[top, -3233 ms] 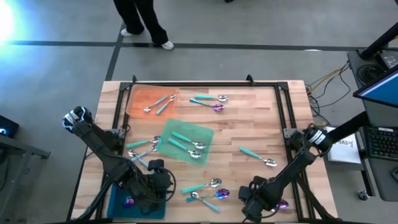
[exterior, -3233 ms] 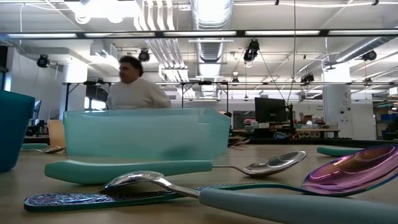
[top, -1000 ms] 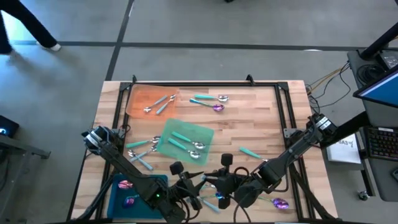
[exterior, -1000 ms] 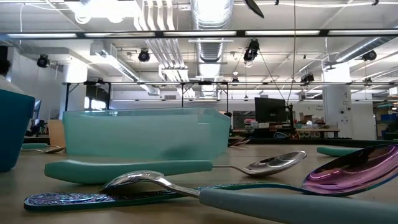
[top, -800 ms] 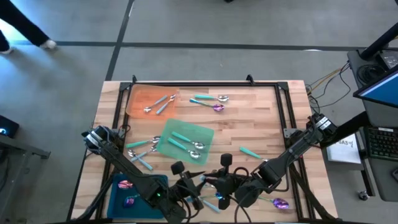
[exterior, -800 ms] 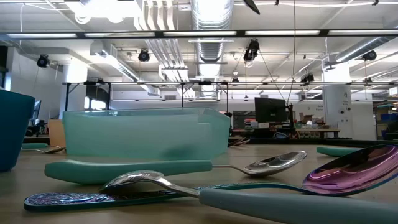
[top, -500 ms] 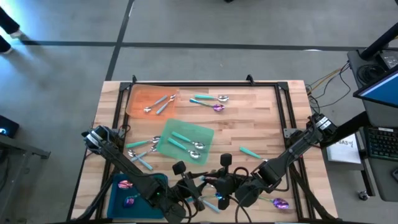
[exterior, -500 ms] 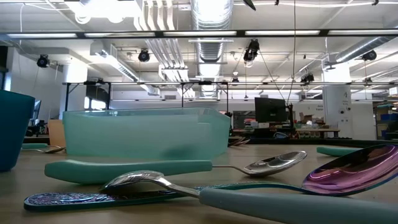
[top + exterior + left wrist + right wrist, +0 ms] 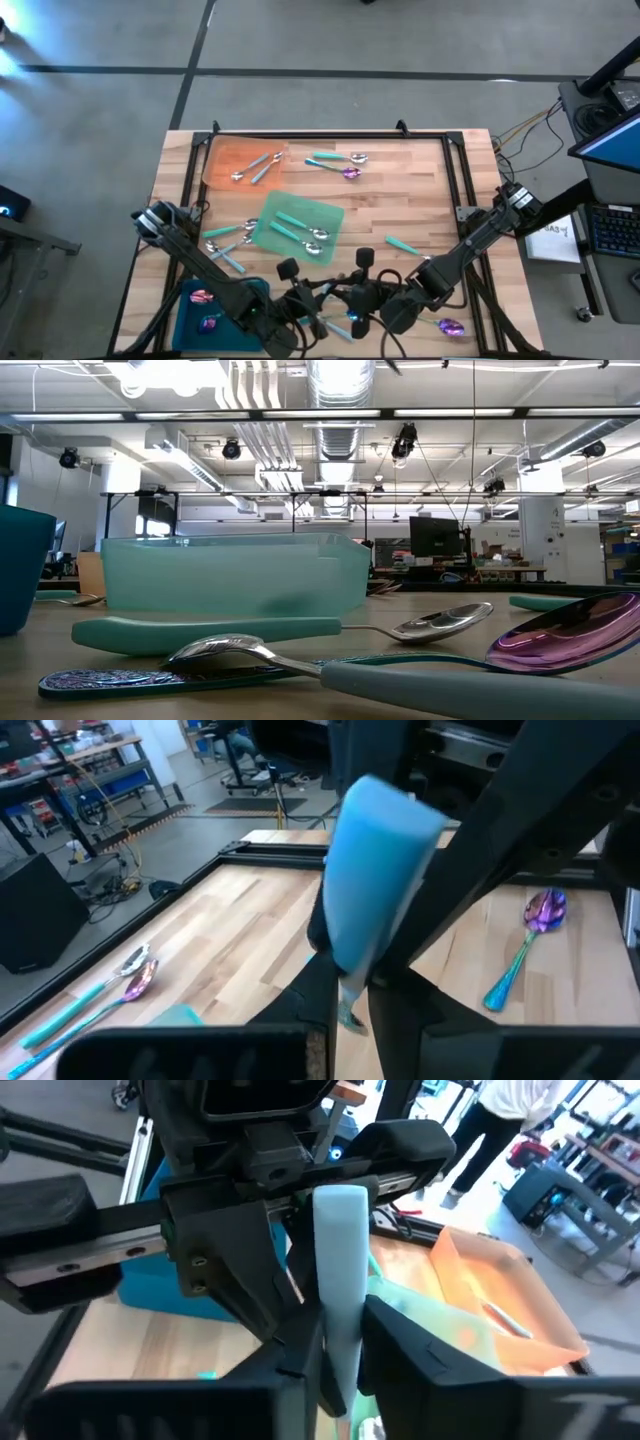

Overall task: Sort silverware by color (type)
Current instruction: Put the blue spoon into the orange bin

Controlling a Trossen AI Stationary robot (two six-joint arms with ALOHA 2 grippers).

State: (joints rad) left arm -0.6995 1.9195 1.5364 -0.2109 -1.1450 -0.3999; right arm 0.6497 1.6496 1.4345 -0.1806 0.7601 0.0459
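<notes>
Both grippers meet near the table's near edge, fingers facing each other: my left gripper [image 9: 322, 298] [image 9: 348, 992] and my right gripper [image 9: 355, 300] [image 9: 338, 1365]. Each wrist view shows a teal-handled utensil standing between that gripper's shut fingers; I cannot tell whether it is one utensil or two. Other silverware lies flat: two in the orange bin [image 9: 228, 158], some in the green bin [image 9: 285, 212], purple-headed ones in the teal bin [image 9: 190, 310], and a purple spoon [image 9: 450, 326] [image 9: 538, 910] near the right corner. The low view shows no gripper. My left gripper pinches a utensil between its two fingers at the lower end of the teal handle [image 9: 345, 955], where a silver neck [image 9: 350, 1015] shows. The handle stands up, tilted, lifted clear. My right gripper pinches a pale teal handle [image 9: 338, 1310] between its two fingers. The handle stands upright above them; its lower end is hidden by the fingers.
Loose spoons lie on the far side [image 9: 338, 160], left of the green bin [image 9: 226, 240], and a teal handle [image 9: 402, 245] lies to the right. A black frame [image 9: 455, 175] borders the table. In the low view, spoons [image 9: 280, 630] lie before a teal tub [image 9: 230, 575].
Both grippers have risen and come close together near the near edge. A person beyond the table's far left has walked out of the high view.
</notes>
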